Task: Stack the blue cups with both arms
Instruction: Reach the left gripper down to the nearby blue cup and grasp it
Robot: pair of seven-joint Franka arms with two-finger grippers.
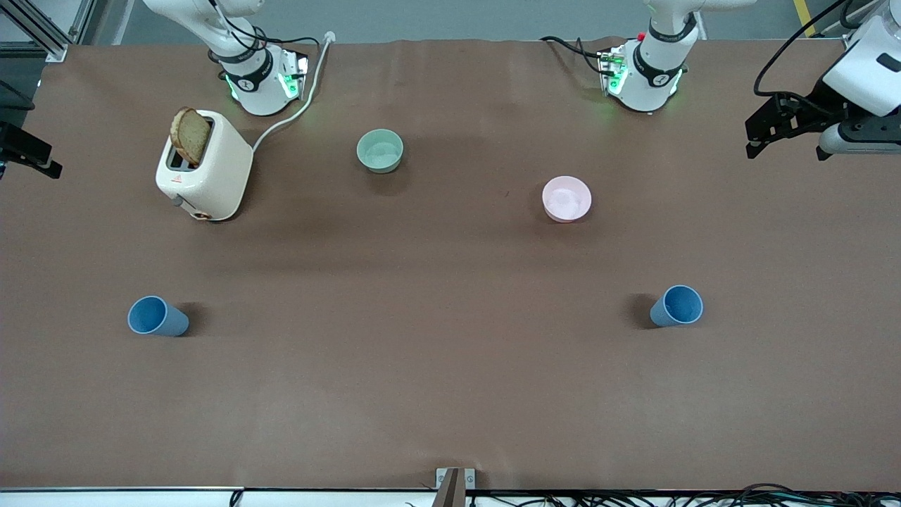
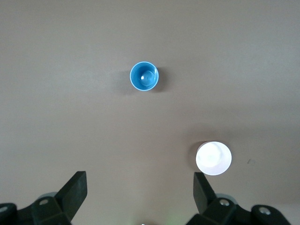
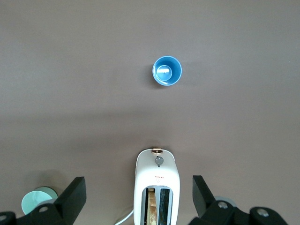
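Note:
Two blue cups stand upright and apart on the brown table. One cup is toward the right arm's end and shows in the right wrist view. The other cup is toward the left arm's end and shows in the left wrist view. My left gripper is open and empty, held high at the left arm's end of the table. My right gripper is open and empty, high over the toaster; only part of it shows in the front view.
A white toaster with a slice of bread stands near the right arm's base, its cord trailing toward that base. A pale green bowl and a pale pink bowl sit farther from the front camera than the cups.

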